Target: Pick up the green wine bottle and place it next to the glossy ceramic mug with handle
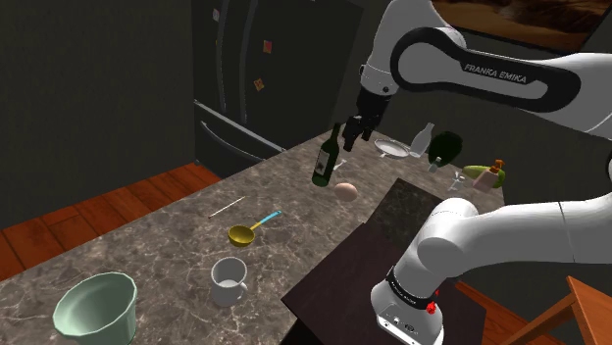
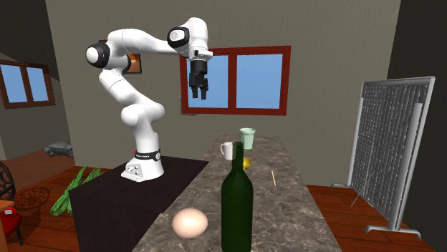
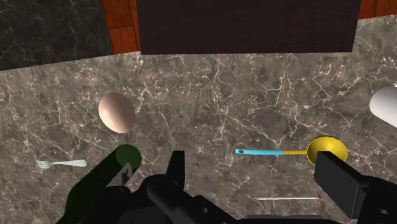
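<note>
Green tall-necked wine bottle (image 3: 95, 191) stands just outside black two-finger end effector (image 3: 254, 164), fingers spread, empty. I'd centre over neck first, then descend and close.

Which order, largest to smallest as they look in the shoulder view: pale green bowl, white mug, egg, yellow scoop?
1. pale green bowl
2. white mug
3. yellow scoop and egg, about alike
Bowl and mug sit nearest the camera: true sizes unsure.

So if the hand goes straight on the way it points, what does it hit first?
Likely bare marble countertop, between the green wine bottle and the blue-handled yellow scoop, though its handle lies close.
</note>
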Controlling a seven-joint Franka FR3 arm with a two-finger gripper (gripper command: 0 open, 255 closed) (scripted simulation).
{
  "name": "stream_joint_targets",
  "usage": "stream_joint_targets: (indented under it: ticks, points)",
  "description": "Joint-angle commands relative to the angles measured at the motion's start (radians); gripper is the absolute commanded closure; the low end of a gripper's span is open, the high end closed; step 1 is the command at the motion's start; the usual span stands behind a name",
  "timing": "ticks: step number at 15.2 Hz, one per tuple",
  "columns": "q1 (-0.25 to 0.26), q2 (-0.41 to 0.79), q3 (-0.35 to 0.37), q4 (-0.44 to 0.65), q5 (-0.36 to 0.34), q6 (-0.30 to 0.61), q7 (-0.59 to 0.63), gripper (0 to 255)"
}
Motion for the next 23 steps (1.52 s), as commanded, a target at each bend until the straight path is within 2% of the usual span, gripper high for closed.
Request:
stream_joint_targets:
  ticks: [1,7,13,18,23]
  points:
    - [0.000,0.000,0.000,0.000,0.000,0.000,0.000,0]
    - [-0.044,0.155,-0.118,0.060,-0.055,0.104,-0.109,0]
    - [-0.071,0.338,-0.228,0.165,-0.073,0.190,-0.219,0]
    - [-0.083,0.508,-0.314,0.285,-0.052,0.243,-0.318,0]
    - [-0.098,0.693,-0.389,0.436,0.008,0.271,-0.429,0]
